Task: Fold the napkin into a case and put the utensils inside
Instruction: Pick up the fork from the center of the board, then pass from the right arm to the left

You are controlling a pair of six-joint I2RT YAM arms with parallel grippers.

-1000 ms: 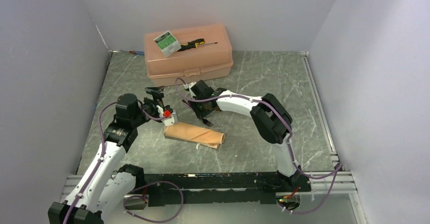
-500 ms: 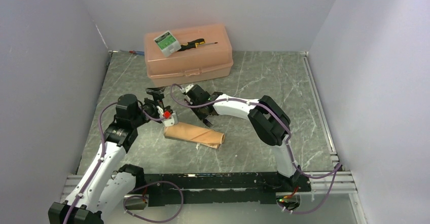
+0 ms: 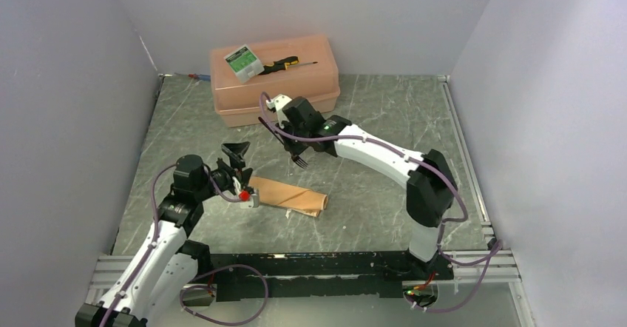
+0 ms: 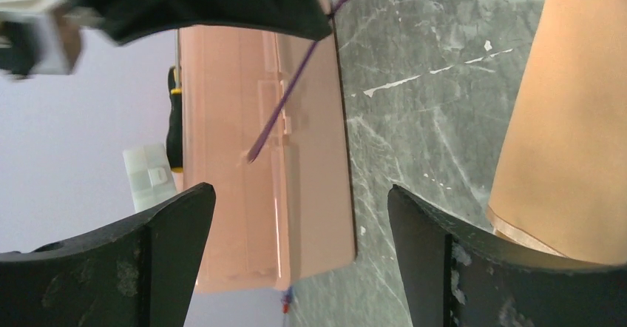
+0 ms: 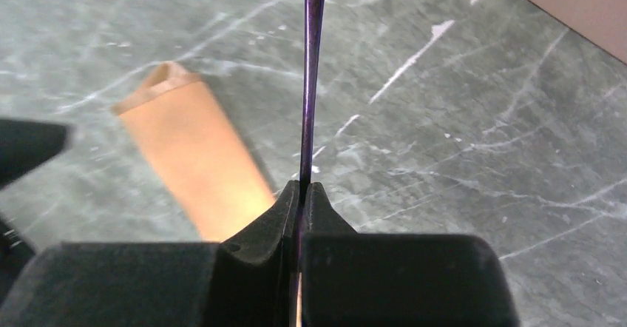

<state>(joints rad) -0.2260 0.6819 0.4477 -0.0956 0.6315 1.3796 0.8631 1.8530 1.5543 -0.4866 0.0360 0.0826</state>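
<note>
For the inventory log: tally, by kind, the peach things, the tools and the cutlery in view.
Peach plastic box: 1
Peach cloth case: 1
Screwdriver: 1
Fork, held in the right gripper: 1
Total: 4

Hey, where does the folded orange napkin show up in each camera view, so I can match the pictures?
Top view: the napkin lies just below centre.
Left wrist view: the napkin runs along the right edge.
Right wrist view: the napkin slants left of centre, beside the fork.
Shared landmark: the plastic box, top centre from above, left of centre at the left wrist, top right corner at the right wrist.
</note>
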